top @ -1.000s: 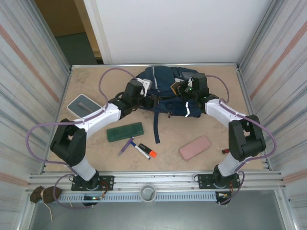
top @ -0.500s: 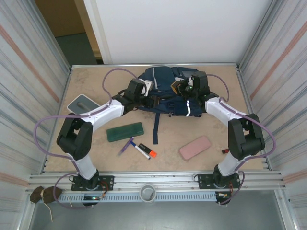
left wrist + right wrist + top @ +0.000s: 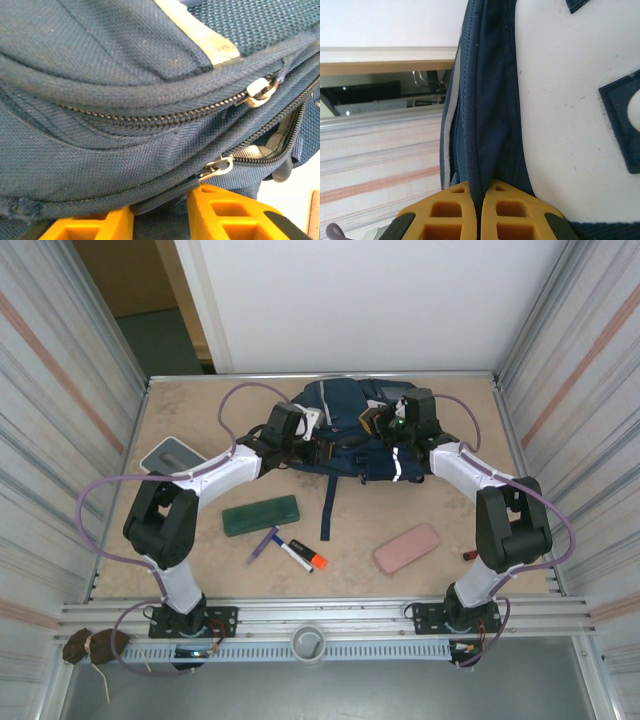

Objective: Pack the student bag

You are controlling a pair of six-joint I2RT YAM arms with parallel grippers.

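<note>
Since the earlier frame the left arm's elbow has swung inward and the left gripper (image 3: pixel 160 212) has narrowed against the student bag (image 3: pixel 345 405), which lies at the far middle of the counter (image 3: pixel 190 410), its one loose dark strap (image 3: pixel 327 508) trailing toward the near edge. The left gripper's two orange fingers (image 3: pixel 227 212) stand partly apart with a piped seam of the bag in the gap; whether they clamp it cannot be told. Two metal zipper pulls (image 3: pixel 260 92) show just above them, the lower zip partly undone. The right gripper (image 3: pixel 479 197) is closed, fingers nearly touching, pinching a fold of the bag's fabric. Seven loose articles lie on the counter, all apart from the bag: one grey case (image 3: pixel 170 455) at the left, cut across by the purple cable; one green pouch (image 3: pixel 261 514); one purple stick; one blue pen-like stick (image 3: pixel 264 543); one orange-capped marker (image 3: pixel 303 555) just beside it; one pink pouch (image 3: pixel 407 547); and one small red item (image 3: pixel 469 555), half hidden behind the right arm and too small to identify.
</note>
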